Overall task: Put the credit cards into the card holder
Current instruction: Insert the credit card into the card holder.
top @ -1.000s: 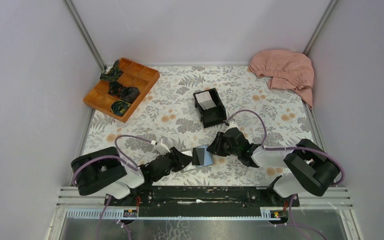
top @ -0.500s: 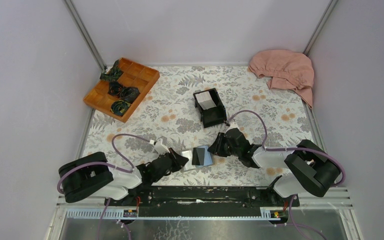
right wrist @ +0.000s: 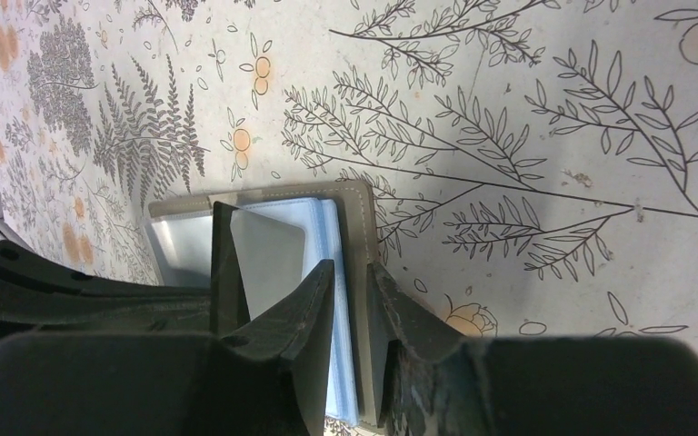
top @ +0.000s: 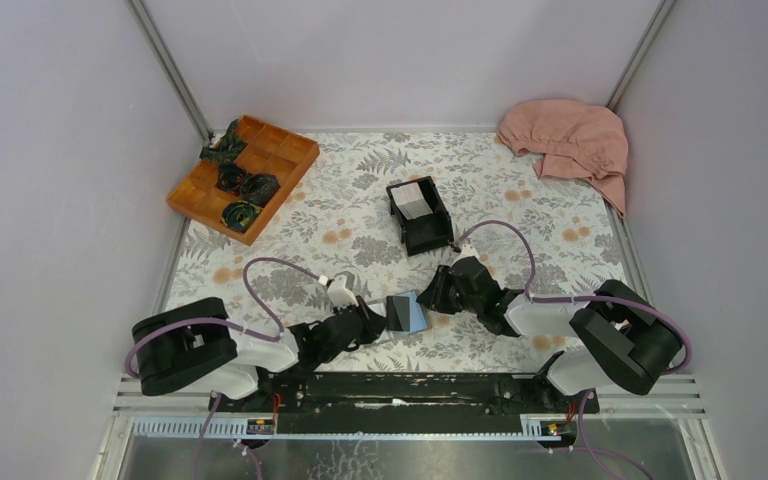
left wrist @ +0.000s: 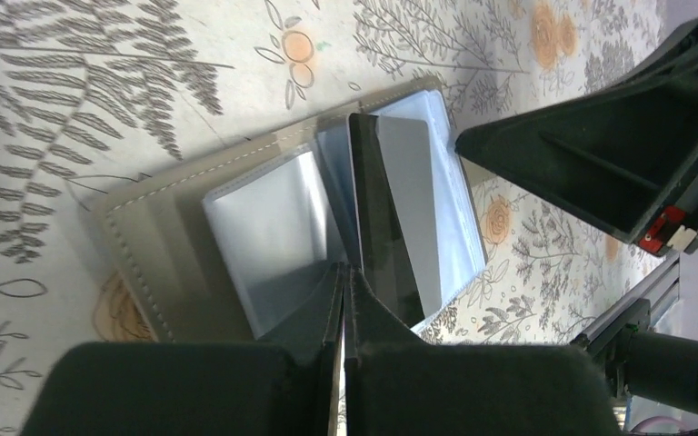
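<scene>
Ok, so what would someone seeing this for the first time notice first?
Everything crowds one spot at the near middle of the table: the left gripper and right gripper meet over the open card holder, the right one clamped on its edge. Behind them a black box holds the white credit cards, and a pink cloth lies bunched in the far right corner.

No word, number or brand can be read in any view. The card holder [left wrist: 173, 227] and the credit card [left wrist: 409, 191] in its sleeve show plain faces. Two small tags [top: 260, 427] on the rail along the lower edge of the top view are too small to read.
</scene>
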`<state>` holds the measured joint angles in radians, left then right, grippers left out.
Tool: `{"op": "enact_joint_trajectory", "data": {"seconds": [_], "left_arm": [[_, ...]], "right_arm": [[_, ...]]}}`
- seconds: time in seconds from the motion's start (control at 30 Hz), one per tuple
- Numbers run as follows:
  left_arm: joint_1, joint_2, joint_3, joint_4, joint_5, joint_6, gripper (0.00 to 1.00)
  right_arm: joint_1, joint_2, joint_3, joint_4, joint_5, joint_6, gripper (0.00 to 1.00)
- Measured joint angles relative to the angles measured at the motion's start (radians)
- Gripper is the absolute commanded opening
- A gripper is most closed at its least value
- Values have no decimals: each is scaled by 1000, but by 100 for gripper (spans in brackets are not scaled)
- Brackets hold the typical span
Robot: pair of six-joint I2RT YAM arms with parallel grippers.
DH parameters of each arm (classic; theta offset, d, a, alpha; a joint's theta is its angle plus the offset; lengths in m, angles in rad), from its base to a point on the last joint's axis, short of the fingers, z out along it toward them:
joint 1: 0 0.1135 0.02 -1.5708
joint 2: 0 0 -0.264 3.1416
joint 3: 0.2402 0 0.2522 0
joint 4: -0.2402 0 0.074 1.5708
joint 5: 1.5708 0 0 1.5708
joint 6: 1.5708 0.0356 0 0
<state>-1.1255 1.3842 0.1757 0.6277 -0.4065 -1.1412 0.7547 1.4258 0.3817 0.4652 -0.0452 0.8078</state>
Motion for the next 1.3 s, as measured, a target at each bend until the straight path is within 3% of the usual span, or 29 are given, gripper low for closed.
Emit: {"op": "enact_joint_trajectory", "data": {"seconds": [0.77,1.3], "left_arm": [[-105,21,142,-242,-68,14,0],[-119,-82,182,-492,-71,10,0]], "right_arm": [[4,0,0,-1,11,-4,27],[11,0,7,-13,25,-12,27]]}}
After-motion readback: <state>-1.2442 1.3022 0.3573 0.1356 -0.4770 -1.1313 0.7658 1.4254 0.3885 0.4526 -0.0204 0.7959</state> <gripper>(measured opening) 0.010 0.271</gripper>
